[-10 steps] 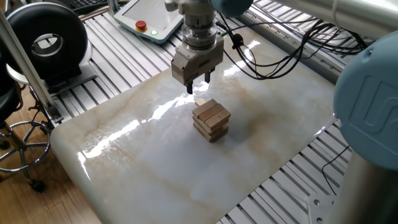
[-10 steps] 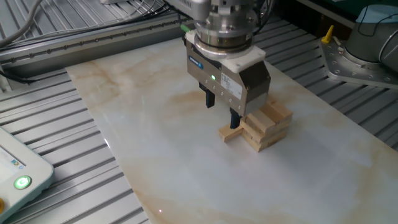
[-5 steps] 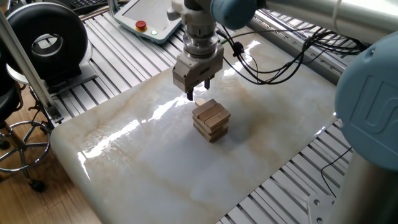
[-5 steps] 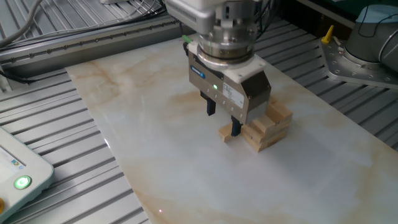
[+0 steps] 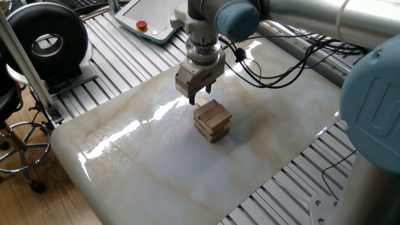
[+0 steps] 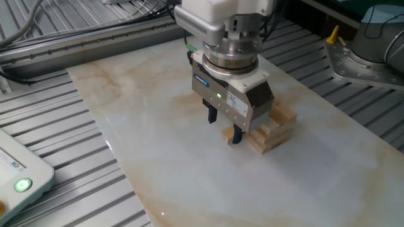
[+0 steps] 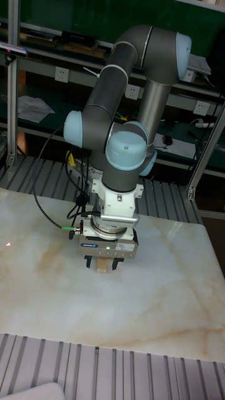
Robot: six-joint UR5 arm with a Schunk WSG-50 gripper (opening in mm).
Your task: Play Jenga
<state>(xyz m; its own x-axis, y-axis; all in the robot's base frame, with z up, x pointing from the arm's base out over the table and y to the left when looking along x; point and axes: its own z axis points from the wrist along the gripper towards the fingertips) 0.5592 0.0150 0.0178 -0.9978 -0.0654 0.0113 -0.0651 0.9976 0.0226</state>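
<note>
Marble-patterned tabletop (image 6: 158, 170) carries a small Jenga stack (image 5: 212, 120) near the middle of the surface, its light wooden blocks laid in crossed layers. One loose block (image 6: 227, 134) pokes out at the foot of the stack on the side facing the gripper, lying flat on the surface. Directly over that block, the gripper (image 6: 223, 126) points straight down, its two dark fingers (image 6: 213, 115) spread apart and straddling the block's free end, one finger on either side. Whether the fingertips actually touch the wood cannot be told; a gap shows beside the nearer finger, so the jaws read as parted, not clamped. A green light glows on the gripper body. In the tall fixed view the gripper (image 7: 104, 264) hangs low above the surface with a sliver of wood visible between its fingers. Beyond the far edge, a teach pendant (image 5: 145, 19) with a red button rests on the slatted metal frame (image 5: 106, 56).
</note>
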